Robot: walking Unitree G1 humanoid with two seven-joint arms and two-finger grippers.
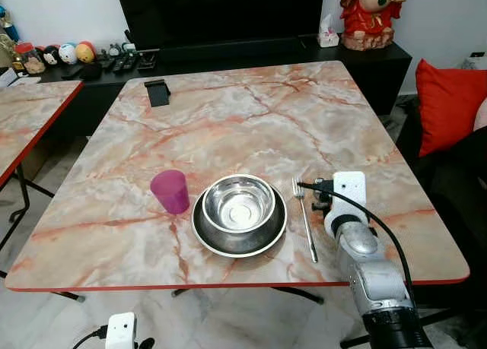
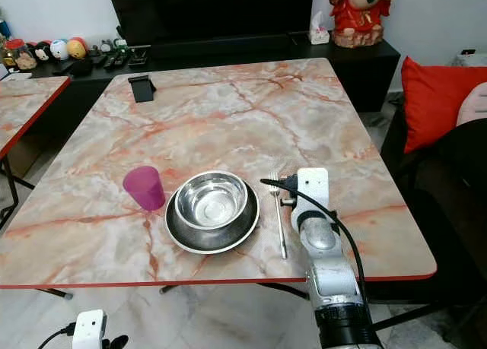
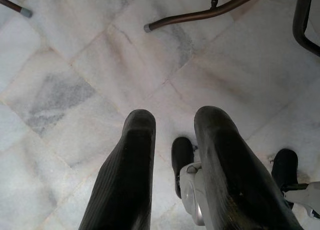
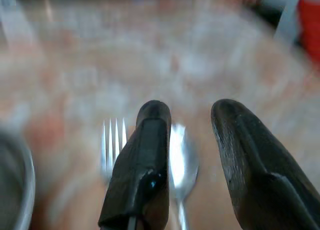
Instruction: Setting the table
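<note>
On the marble table point(image 1: 266, 113) stands a pink cup point(image 1: 170, 191), left of a steel bowl point(image 1: 239, 203) that rests on a dark plate point(image 1: 204, 232). A fork point(image 1: 304, 220) lies right of the plate, its tines pointing away from me. My right arm reaches over the table's front edge just right of the fork. In the right wrist view my right gripper point(image 4: 190, 109) is open, and a spoon point(image 4: 182, 162) lies between its fingers beside the fork point(image 4: 114, 140). My left gripper point(image 3: 176, 117) hangs open over the floor.
A black phone stand point(image 1: 157, 92) sits at the table's far left. A second marble table point(image 1: 30, 113) stands to the left and a red cushion point(image 1: 449, 106) on dark seating to the right. Behind are a black cabinet with small items and a red figurine point(image 1: 370, 14).
</note>
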